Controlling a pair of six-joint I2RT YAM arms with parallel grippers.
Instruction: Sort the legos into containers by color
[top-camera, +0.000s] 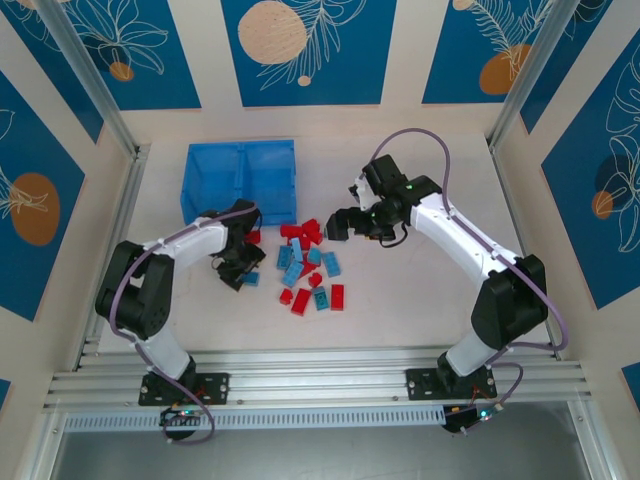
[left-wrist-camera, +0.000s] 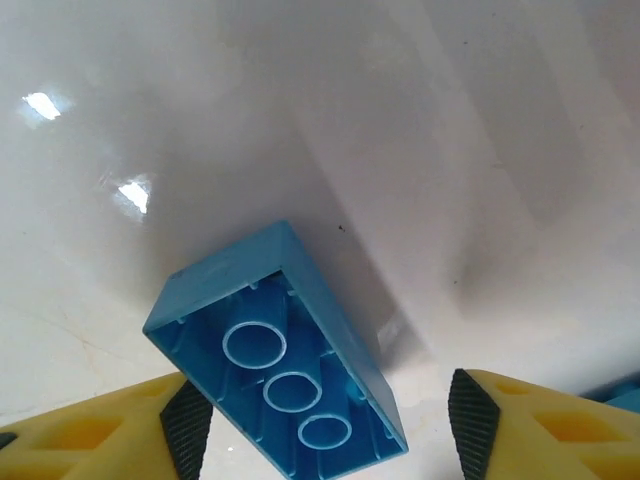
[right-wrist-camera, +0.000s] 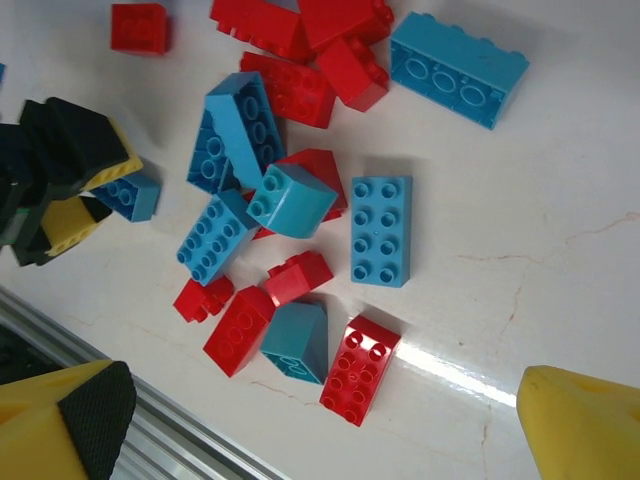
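Observation:
The legos (top-camera: 305, 265) lie in a loose heap of red and light blue bricks mid-table, seen close in the right wrist view (right-wrist-camera: 290, 200). One light blue lego (left-wrist-camera: 285, 350) lies upside down between my left gripper's (left-wrist-camera: 330, 425) fingers. It sits close to the left pad (left-wrist-camera: 187, 425), and a gap shows before the right pad (left-wrist-camera: 472, 420). That gripper (top-camera: 241, 272) is low at the heap's left edge. My right gripper (right-wrist-camera: 340, 430) hangs open above the heap (top-camera: 338, 225) with nothing between its fingers. The containers, two compartments of a blue tray (top-camera: 240, 147), stand behind the heap.
A metal rail (top-camera: 320, 375) runs along the near table edge and shows at the lower left of the right wrist view (right-wrist-camera: 150, 440). Walls with upright posts enclose the table. Bare white tabletop (top-camera: 420, 300) lies right of the heap.

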